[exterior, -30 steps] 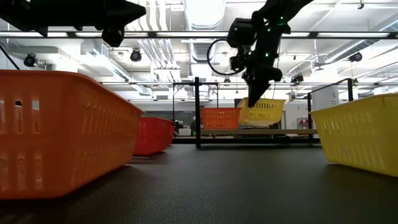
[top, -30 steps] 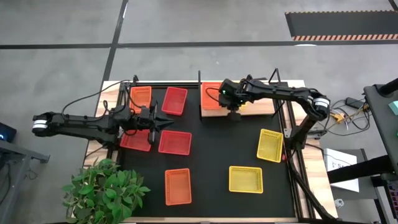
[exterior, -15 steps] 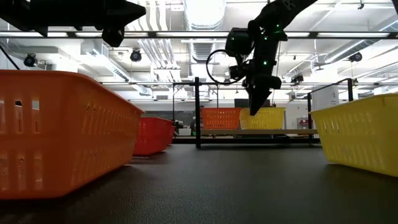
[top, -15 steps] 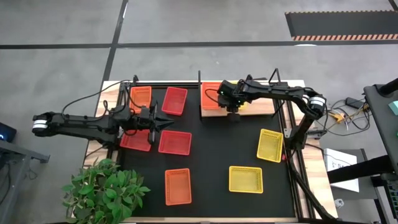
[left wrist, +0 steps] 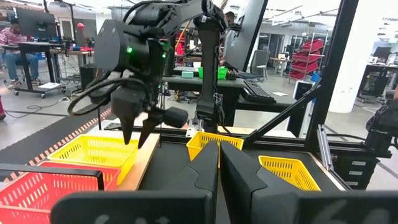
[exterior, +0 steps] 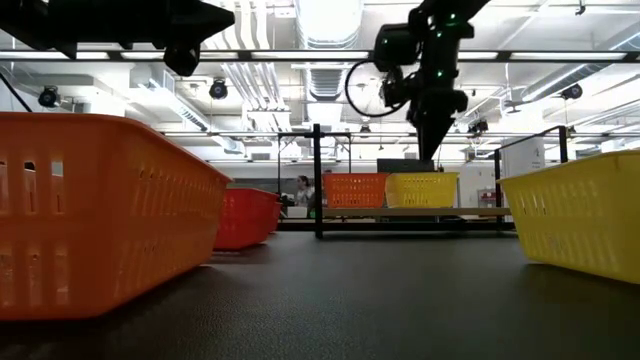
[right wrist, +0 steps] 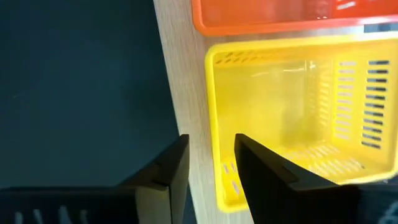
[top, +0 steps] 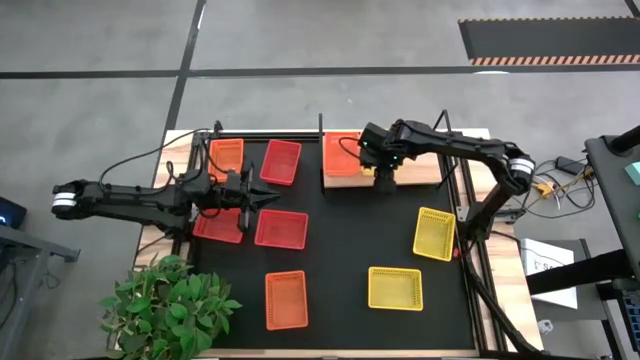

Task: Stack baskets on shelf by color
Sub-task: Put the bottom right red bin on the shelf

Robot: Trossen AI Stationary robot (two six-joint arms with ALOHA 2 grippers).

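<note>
On the shelf (top: 430,170) at the far side of the surface (top: 340,230), a yellow basket (exterior: 422,189) sits just beside an orange basket (exterior: 356,190). The right tool (exterior: 436,150) hangs above the yellow basket, fingers slightly parted, grasping nothing. The left tool (top: 272,199) hovers over red baskets (top: 281,229) on the surface's left, fingers clenched together and empty. Two more yellow baskets (top: 435,233) lie on the right.

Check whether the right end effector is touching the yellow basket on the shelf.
Apart: the low view shows the right end effector above the yellow basket, with clear space between.
</note>
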